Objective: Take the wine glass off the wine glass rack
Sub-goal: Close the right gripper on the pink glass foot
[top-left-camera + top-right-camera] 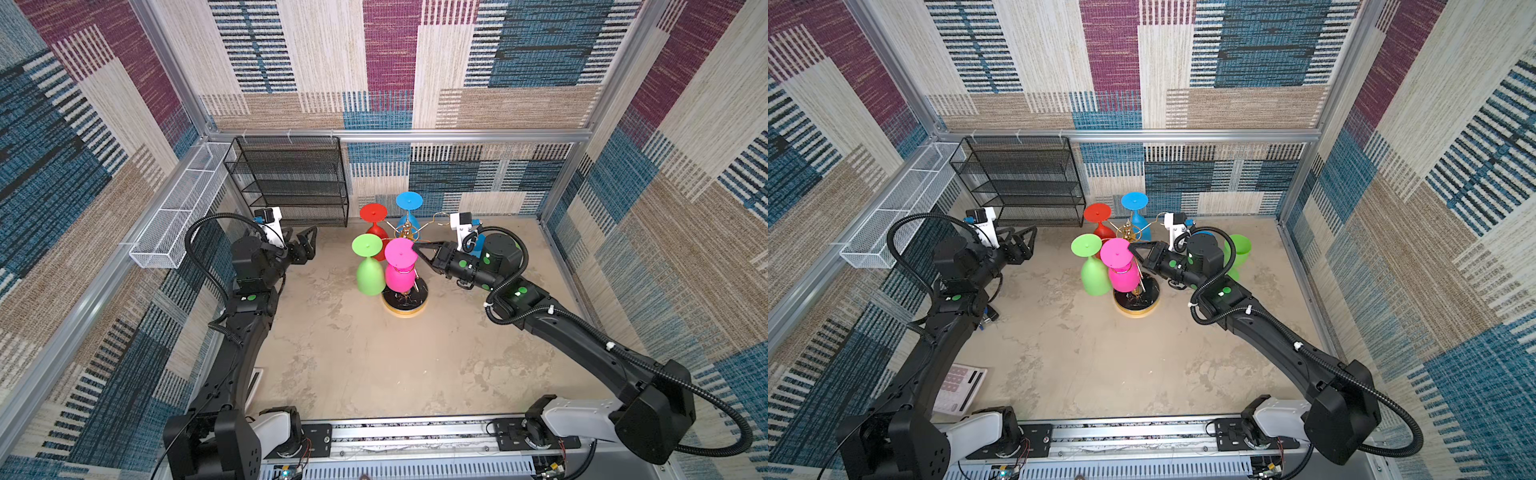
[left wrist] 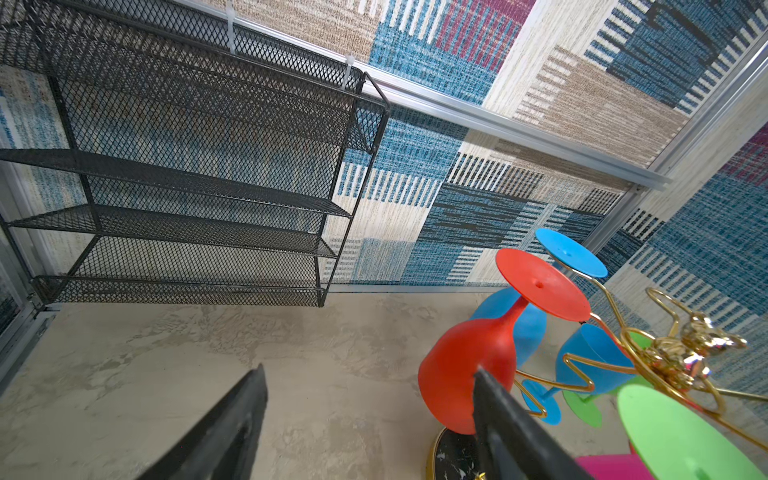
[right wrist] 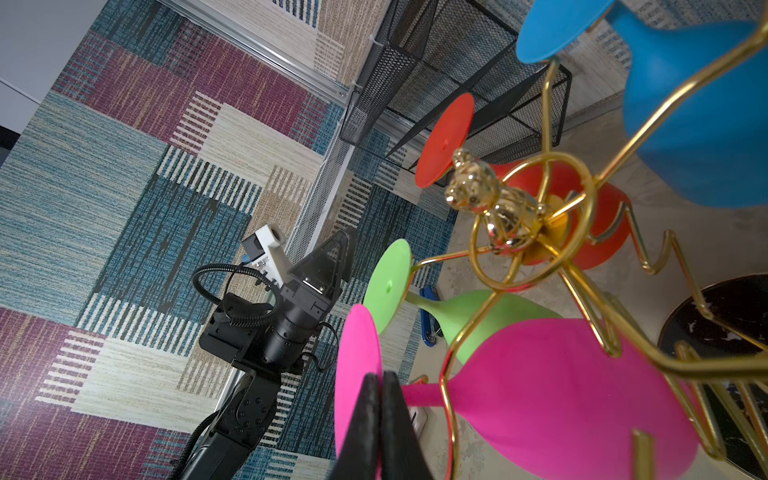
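Note:
The wine glass rack [image 1: 405, 309] is a gold wire tree on a round black base, standing mid-table [image 1: 1136, 309]. A pink wine glass [image 1: 398, 278] hangs upside down from its near arm [image 3: 561, 382]. My right gripper [image 1: 415, 248] is shut on the rim of the pink foot disc [image 3: 357, 374], the stem still inside the gold ring. The fingertips [image 3: 390, 399] press together at the disc's edge. My left gripper [image 1: 311, 243] stands open to the left of the rack, holding nothing [image 2: 369, 370]. A red glass [image 2: 465, 374] hangs just beyond one of its fingers.
Green [image 1: 370, 274], red [image 1: 374, 216] and blue [image 1: 409, 203] glasses also hang on the rack. Another green glass [image 1: 1239, 249] and a blue one [image 1: 478, 243] lie behind my right wrist. A black mesh shelf [image 1: 291, 183] and a white mesh basket [image 1: 178, 216] line the back left.

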`<state>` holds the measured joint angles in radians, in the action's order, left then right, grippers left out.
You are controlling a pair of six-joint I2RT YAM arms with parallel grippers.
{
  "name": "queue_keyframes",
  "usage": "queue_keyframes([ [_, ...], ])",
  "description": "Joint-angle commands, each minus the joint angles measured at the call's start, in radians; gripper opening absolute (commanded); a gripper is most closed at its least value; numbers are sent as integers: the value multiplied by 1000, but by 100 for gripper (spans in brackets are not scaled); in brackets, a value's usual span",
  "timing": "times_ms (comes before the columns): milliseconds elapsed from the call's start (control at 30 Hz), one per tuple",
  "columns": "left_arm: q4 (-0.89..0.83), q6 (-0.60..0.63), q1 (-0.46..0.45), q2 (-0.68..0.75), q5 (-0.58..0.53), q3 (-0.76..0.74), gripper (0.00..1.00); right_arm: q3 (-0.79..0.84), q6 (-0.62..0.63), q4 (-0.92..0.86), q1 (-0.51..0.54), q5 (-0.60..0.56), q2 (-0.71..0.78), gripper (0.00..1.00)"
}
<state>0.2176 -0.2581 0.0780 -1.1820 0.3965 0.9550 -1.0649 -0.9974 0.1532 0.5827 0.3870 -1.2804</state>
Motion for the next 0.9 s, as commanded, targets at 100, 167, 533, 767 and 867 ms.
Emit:
queue_keyframes([
  [100,31,-2,3,4,3,-1,80,-6,0,16,0,-52,22,0],
  [167,31,-3,3,4,2,0,80,2,-1,14,1,-61,29,0],
  [533,31,-2,3,6,2,-1,80,4,-9,2,0,-76,19,0],
  [767,30,-1,3,7,2,-1,80,0,-19,12,-1,-86,3,0],
  [867,29,-1,3,9,2,-1,80,-1,-23,16,-1,-88,-5,0],
])
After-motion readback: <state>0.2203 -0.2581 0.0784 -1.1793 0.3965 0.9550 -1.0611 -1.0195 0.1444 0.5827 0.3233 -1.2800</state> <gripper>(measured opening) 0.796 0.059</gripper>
